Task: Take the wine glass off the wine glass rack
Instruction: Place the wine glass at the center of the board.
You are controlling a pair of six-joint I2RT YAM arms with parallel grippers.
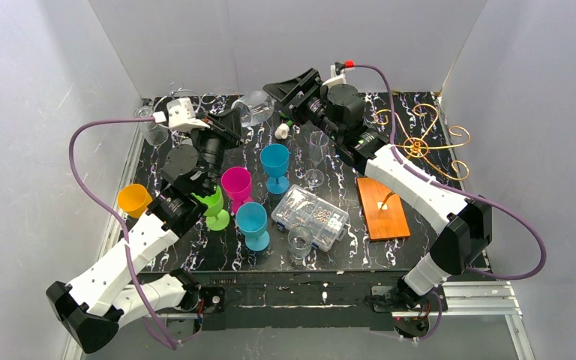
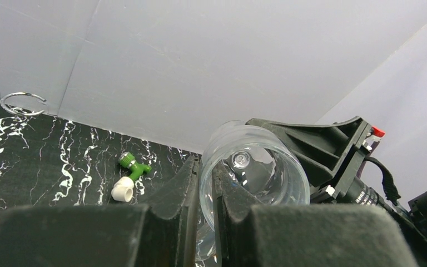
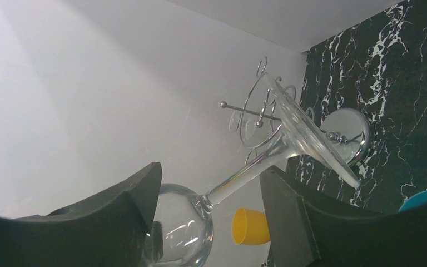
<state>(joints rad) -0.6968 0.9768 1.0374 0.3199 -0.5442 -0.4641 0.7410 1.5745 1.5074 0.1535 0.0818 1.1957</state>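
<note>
The left claw point(image 2: 203, 186) pinches the rim of the wine glass point(image 2: 253, 167), holding it tilted above the desk point(image 1: 360, 251) at the upper centre of the overhead frame. The right claw point(image 3: 211, 175) gapes either side of the stem, probably lining up a firmer grip. The golden rack point(image 1: 418, 140) stands well apart at the right.

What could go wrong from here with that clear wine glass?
The left gripper pinches only the thin bowl wall of the wine glass, so it might slip or crack. The right gripper is open around the stem; closing off-centre could twist the glass loose.
</note>
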